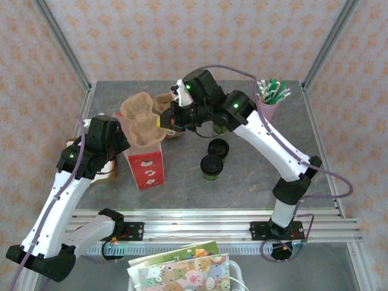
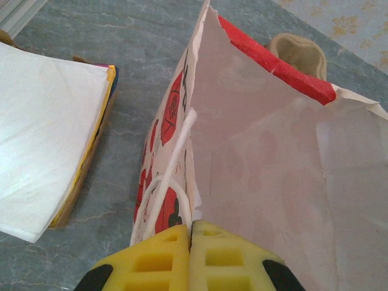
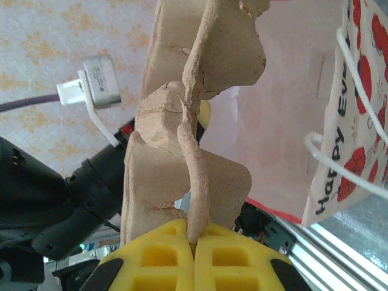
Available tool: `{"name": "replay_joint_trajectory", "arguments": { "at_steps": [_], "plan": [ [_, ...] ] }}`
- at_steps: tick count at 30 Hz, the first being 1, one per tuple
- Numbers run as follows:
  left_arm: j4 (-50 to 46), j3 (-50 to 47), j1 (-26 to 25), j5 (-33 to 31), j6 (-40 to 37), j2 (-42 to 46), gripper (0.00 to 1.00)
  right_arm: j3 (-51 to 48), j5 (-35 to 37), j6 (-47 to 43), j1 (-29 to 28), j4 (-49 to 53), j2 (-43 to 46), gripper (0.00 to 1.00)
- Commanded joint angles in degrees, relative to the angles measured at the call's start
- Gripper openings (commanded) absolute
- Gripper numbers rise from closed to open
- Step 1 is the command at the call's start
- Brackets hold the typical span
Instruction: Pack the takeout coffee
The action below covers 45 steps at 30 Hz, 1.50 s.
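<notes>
The left tool (image 2: 191, 242) is clamped on the thin rim of the red-and-white paper gift bag (image 2: 267, 170); a tug could tear it or tip the bag. The green-patterned, black-lidded paper takeout coffee (image 1: 211, 166) stands on the grey worktop (image 1: 260, 182) right of the bag. Farther off, the right tool (image 3: 193, 251) pinches the brown moulded-pulp cup carrier (image 3: 194, 157) at the bag's mouth, where its pockets may snag.

A pink cup of straws (image 1: 268, 109) is set at two o'clock on the table (image 1: 254, 182). White napkins (image 2: 42, 133) are stacked at nine o'clock from a red-printed paper bag (image 2: 260, 170).
</notes>
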<state>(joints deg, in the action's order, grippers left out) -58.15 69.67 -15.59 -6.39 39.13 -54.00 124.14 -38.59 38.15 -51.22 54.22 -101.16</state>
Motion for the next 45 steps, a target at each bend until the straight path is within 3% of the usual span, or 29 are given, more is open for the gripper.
{"name": "replay_joint_trajectory", "arguments": {
  "at_steps": [1,14,30,39,45],
  "plan": [
    [2.49,2.11,0.57,-0.56,-1.06,0.39,0.00,-1.46,-3.38,0.74,-0.09,-1.59,3.57,0.00],
    [5.81,8.90,0.64,-2.75,-7.38,-3.48,0.00,-5.55,-9.59,0.74,3.39,-0.52,5.68,0.00],
    [10.51,3.20,0.65,0.39,-4.02,0.16,0.00,-12.34,-11.95,3.20,3.41,-5.55,6.74,0.00],
    [10.70,3.34,0.65,5.08,-1.74,1.44,0.00,-12.95,-10.37,4.80,3.42,-8.33,5.20,0.00],
    [9.11,5.00,0.65,4.31,-2.90,1.35,0.00,-12.52,-11.64,5.84,3.19,-9.17,4.28,0.00]
  ]
}}
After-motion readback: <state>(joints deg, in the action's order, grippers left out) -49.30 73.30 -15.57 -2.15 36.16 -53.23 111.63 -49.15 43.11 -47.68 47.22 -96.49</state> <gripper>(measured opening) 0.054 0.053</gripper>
